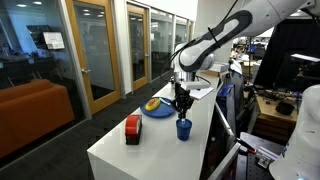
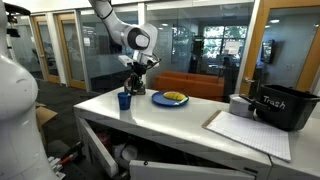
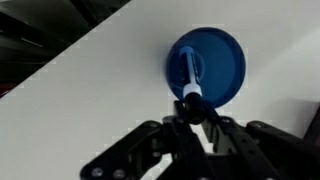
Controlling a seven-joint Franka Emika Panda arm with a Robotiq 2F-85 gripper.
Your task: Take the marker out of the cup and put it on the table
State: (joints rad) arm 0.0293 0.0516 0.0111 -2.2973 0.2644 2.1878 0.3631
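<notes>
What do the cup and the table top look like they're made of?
The cup: likely plastic; uniform saturated blue with a soft sheen in the wrist view. The table: probably laminate or painted board; smooth, plain white, slightly glossy, no grain.

Black bin (image 2: pixel 276 112), white lettering "Trash"

A dark-blue cup (image 2: pixel 124 101) stands on a white table (image 2: pixel 175 125); the gripper (image 2: pixel 131 87) hangs just above the cup, a blue plate (image 2: pixel 158 99) beside it.
</notes>
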